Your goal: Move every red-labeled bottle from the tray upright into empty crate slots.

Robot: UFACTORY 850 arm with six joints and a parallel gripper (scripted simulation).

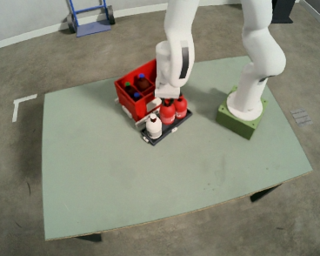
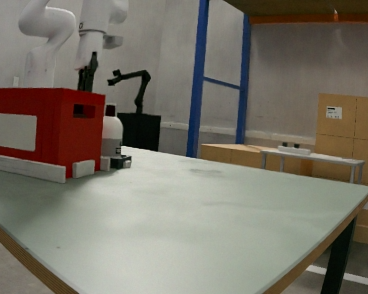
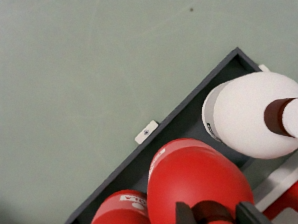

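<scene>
Pincer (image 3: 214,214) clamped on neck of middle red bottle (image 3: 200,175) just above tray (image 3: 185,117); white bottle (image 3: 250,115) beside; 2nd red bottle (image 3: 122,207) opposite side.

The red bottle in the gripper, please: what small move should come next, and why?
Probably a further straight lift. The gripper is shut on the neck of the middle red bottle, which appears to hang just above the tray between the white bottle and another red bottle. Rising vertically should avoid knocking either.

Green table (image 1: 120,187), red crate (image 1: 135,93) beside dark tray (image 1: 165,131), green arm base (image 1: 239,117)
</scene>
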